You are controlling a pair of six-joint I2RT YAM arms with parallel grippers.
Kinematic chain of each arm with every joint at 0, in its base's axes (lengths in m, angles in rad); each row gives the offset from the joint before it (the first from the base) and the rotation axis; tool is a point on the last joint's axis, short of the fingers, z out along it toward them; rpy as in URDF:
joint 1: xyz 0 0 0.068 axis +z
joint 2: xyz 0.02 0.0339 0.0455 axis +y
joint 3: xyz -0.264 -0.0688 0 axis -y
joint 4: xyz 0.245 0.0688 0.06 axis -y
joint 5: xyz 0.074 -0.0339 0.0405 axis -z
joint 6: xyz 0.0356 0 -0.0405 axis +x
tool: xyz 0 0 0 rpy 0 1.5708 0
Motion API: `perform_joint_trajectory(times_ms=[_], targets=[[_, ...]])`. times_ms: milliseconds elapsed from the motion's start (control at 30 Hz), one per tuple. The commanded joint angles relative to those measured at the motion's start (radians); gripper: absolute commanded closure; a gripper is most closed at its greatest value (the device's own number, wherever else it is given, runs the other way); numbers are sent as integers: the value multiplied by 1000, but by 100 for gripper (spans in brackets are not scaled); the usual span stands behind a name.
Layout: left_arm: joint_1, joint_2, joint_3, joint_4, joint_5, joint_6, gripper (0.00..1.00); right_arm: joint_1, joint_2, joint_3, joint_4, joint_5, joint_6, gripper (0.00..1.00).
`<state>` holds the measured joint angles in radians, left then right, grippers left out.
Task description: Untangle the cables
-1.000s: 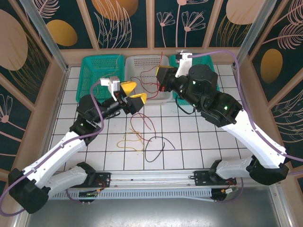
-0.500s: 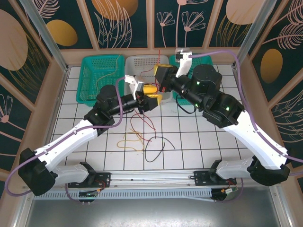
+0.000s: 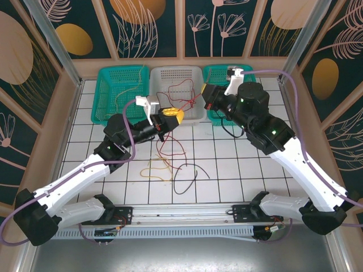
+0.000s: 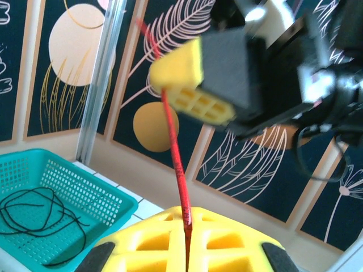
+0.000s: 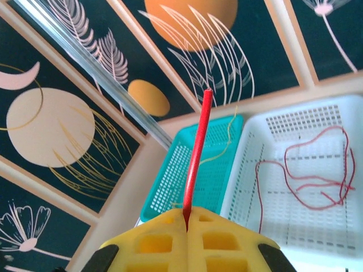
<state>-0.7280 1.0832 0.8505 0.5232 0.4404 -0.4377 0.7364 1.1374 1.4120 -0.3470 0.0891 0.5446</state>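
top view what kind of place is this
Probably a robot test cell: a left arm and a right arm bolted to a gridded white table, printed panels walling it in, baskets along the far edge.

On my left wrist feed, blurred yellow-and-black right gripper (image 4: 190,88), thin red cable (image 4: 177,164) partly hidden behind it, yellow left gripper (image 4: 186,226) cropped by bottom edge.

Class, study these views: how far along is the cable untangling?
Done: one red cable lies in the white basket, a yellow strand in the left teal basket, a black strand in the right teal basket. In hand: left gripper and right gripper both pinch a second red cable. Left: a loose yellow cable and loose black cable on the table.
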Motion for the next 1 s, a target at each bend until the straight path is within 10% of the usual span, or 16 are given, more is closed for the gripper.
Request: perform_joint_trajectory(times_ms=[0,133,400,533,967], targets=[[-6,-28,-18,107,83,-49,100,-60,-23,-16,48,-15,81,100],[-7,-7,8,93,166,-82,100,-71,4,-29,59,-70,91,100],[-2,-6,70,-161,-221,-132,100,-69,-97,-173,136,-121,72,40],[39,67,209,-402,-370,-218,100,-60,-171,-274,122,-132,81,37],[141,154,328,-414,-253,-427,100,346,-117,-453,313,-56,-51,26]])
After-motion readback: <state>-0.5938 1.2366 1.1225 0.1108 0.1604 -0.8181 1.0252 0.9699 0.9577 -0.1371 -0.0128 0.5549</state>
